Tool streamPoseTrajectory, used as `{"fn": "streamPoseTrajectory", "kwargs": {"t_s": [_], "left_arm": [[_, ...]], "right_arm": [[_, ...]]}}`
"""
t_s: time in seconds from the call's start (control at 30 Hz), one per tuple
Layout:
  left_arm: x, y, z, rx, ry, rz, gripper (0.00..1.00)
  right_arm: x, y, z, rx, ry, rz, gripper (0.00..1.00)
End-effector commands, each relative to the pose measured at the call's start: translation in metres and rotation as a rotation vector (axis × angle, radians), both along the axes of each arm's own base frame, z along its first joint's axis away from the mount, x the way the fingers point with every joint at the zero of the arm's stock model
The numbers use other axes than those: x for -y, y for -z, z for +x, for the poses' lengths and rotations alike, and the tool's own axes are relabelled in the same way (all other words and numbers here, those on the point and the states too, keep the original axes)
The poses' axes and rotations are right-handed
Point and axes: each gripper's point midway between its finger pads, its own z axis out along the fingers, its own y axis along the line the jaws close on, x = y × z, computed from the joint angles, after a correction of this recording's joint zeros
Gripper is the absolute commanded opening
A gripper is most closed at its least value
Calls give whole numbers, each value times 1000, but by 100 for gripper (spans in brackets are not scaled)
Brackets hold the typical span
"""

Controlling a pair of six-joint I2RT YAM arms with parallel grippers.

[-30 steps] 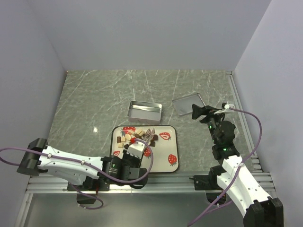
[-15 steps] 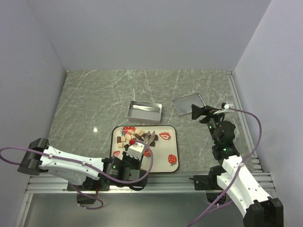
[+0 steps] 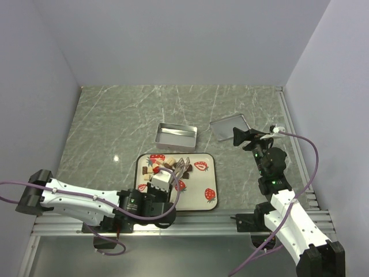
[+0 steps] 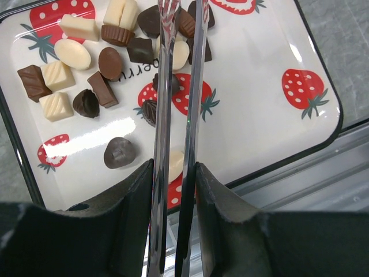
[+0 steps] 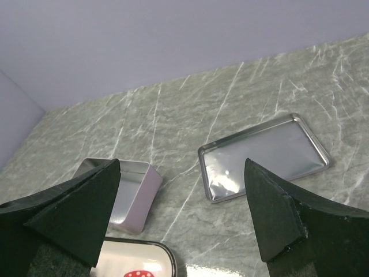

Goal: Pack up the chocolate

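Table [image 3: 115,115]: strawberry tray [image 3: 199,184] at the near edge, open tin [image 3: 176,134] just behind it, lid [image 3: 229,127] lying flat to the right.

Right end effector [image 3: 242,136] hovers near the lid, jaws wide apart, holding nothing. Left end effector [image 4: 173,173] is clamped on metal tongs [image 4: 164,86]. The tips reach the pile, but I can't tell if a piece is pinched.

Chocolate [image 4: 109,63] is all on the tray, clustered at its back-left. None shows in the tin.

Handling guess: the pieces are light and rigid with glossy, slick shells. Rounded ones will likely squirt out of the tongs. Take one piece at a time across flat sides or the widest middle, with a gentle squeeze to avoid marking them.
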Motion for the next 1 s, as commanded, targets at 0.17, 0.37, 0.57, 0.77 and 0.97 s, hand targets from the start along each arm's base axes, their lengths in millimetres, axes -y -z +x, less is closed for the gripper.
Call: {"fn": "streamPoseTrajectory", "kwargs": {"t_s": [0.17,0.37,0.57,0.77,0.97], "left_arm": [[5,2,6,6,-25,13,38],[13,4,14,-1,-2,26,39],[6,6,12,-27,-12,48,38],[3,12,7,-60,-8,135,38],[2,3,3,-77,4,162,38]], "right_arm": [[0,-26,3,64,0,17,94],[0,-25,3,61,0,16,94],[0,-24,3,58,0,14,94],[0,-25,3,59,-2,16,94],[0,-25,3,58,0,14,94]]}}
